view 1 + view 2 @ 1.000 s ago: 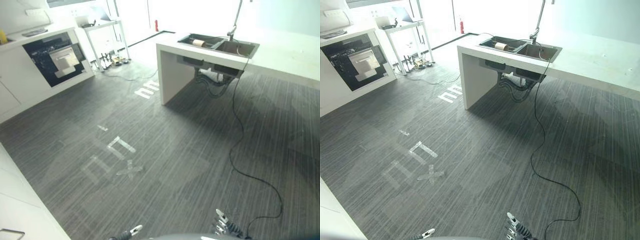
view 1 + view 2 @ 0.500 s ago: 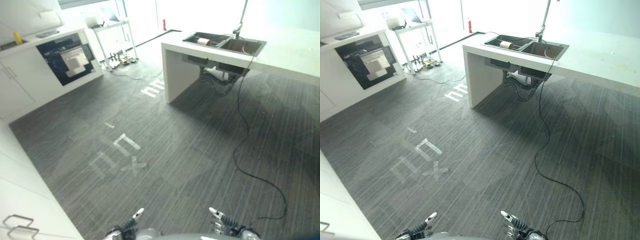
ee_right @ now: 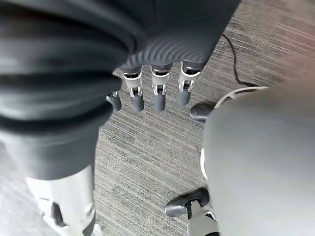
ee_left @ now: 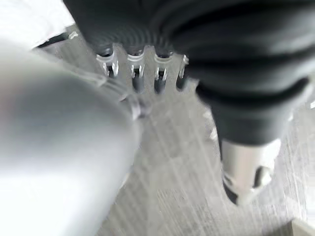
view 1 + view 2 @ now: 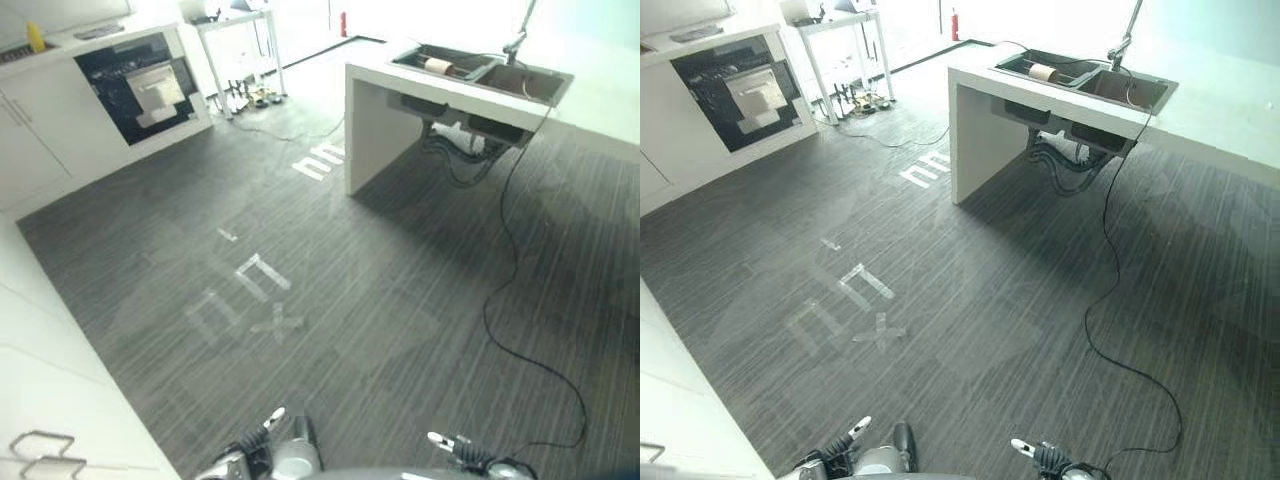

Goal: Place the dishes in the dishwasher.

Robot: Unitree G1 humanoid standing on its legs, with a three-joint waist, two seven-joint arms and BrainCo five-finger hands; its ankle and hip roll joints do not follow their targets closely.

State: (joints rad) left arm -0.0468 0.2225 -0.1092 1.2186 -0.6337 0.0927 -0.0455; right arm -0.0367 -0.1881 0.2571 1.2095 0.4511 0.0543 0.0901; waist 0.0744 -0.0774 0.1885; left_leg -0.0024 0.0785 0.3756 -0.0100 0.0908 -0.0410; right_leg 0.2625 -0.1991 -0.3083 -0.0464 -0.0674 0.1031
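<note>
My left hand (image 5: 253, 444) and right hand (image 5: 461, 453) hang low at the near edge of the eye views, over dark striped floor. The left wrist view has relaxed fingers (image 4: 134, 73) and a thumb (image 4: 248, 169) with nothing between them. In the right wrist view the fingers (image 3: 158, 93) and thumb (image 3: 66, 206) are likewise straight and empty. A black-fronted built-in appliance (image 5: 140, 82) sits in the white cabinets at the far left. No dish is near either hand.
A white island (image 5: 375, 120) with a double sink (image 5: 520, 80) stands far right; a small roll-shaped object (image 5: 438, 66) lies in the sink. A white cabinet (image 5: 40, 380) with metal handles is at my near left. White tape marks (image 5: 245, 300) lie on the floor.
The camera has turned, so island and appliance sit further right and higher in the picture. My left hand has come further into view at the bottom edge.
</note>
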